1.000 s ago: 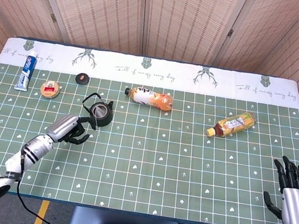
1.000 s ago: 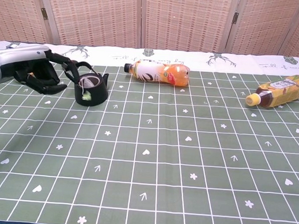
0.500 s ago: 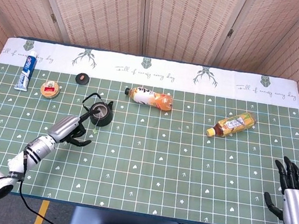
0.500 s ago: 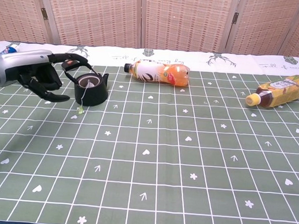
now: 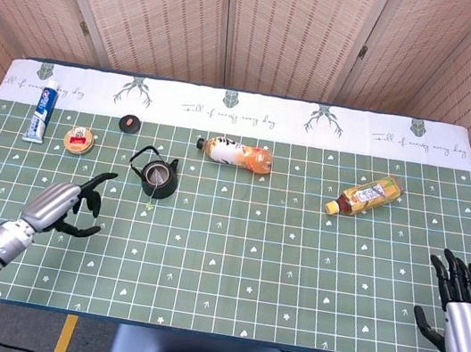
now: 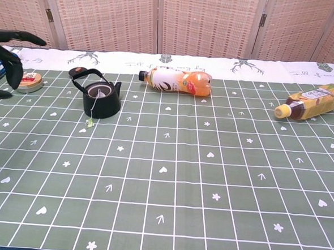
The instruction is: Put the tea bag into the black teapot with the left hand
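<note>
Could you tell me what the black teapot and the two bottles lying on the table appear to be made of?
The black teapot looks like dark metal or enamel, with a faint sheen and a thin wire-like handle. The orange bottle and the yellow bottle look like clear plastic, glossy under printed labels.

The black teapot [image 5: 158, 178] stands upright left of the table's middle, a small, squat, round pot with its mouth uncovered. Its hoop handle [image 6: 84, 74] tilts toward ten o'clock in the chest view, and a short spout [image 6: 118, 86] points toward one o'clock. The tea bag [image 6: 102, 92] shows as a pale shape inside the pot's mouth. Its string runs over the rim and down the front wall, ending in a small yellow-green tag [image 6: 90, 122] that lies on the cloth at the pot's seven o'clock.
</note>
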Robot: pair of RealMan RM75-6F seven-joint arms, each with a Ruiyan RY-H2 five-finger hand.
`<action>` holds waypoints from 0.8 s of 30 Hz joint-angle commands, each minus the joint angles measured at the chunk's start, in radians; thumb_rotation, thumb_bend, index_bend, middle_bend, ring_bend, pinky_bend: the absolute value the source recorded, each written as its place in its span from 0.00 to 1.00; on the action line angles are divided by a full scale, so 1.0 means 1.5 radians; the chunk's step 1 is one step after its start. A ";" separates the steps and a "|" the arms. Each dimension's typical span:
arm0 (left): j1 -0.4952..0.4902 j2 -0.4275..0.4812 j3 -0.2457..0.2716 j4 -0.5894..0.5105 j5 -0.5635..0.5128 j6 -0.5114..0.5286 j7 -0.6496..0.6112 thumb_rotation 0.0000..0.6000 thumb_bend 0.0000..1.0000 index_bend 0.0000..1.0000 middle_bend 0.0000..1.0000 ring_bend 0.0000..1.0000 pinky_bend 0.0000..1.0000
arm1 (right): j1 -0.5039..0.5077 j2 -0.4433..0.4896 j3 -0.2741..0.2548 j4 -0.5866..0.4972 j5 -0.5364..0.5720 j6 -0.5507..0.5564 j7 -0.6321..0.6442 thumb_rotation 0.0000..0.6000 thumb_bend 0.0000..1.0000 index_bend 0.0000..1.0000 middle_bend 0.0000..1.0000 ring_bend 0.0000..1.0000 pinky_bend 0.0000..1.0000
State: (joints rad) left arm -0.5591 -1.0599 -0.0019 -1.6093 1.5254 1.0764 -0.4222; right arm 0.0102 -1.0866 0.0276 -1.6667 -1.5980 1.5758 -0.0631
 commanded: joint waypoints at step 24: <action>0.406 -0.027 0.084 -0.102 -0.013 0.457 0.392 1.00 0.27 0.00 0.00 0.00 0.00 | -0.005 -0.009 -0.037 0.010 -0.099 0.027 -0.022 1.00 0.36 0.00 0.00 0.00 0.00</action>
State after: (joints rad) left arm 0.0488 -1.1017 0.1229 -1.7618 1.5020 1.7661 0.1628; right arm 0.0038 -1.0993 -0.0255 -1.6525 -1.7442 1.6150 -0.0962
